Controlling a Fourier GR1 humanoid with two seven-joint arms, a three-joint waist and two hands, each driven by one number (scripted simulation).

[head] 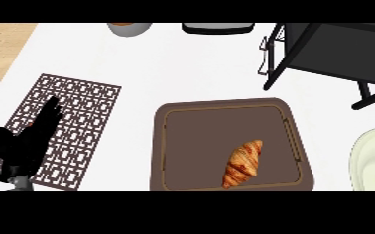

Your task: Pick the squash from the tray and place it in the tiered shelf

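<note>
Lowest and closest, at the view's left edge, the left hand (21, 151) lies over a brown lattice mat (84, 109). Its fingers (48, 115) are straight and close together, pointing up and a little to the right, and they hold nothing.

Right of the mat, with a strip of white counter (190, 64) between, sits a dark brown tray (159, 148). Its near edge is cut off at the bottom of the view. On the tray's floor, in the near right part, lies a golden croissant (244, 163). It is slanted, one tip toward the near edge and the other up and to the right. It is well apart from the fingers, off to their right, beyond the tray's left wall.

A black shelf (322, 49) stands at the upper right, past the tray's far right corner and not touching it. Along the far edge are a grey bowl (130, 28) and a dark flat object (218, 28), both partly cut off. A pale dish (364, 158) shows at the right edge, near the tray.
</note>
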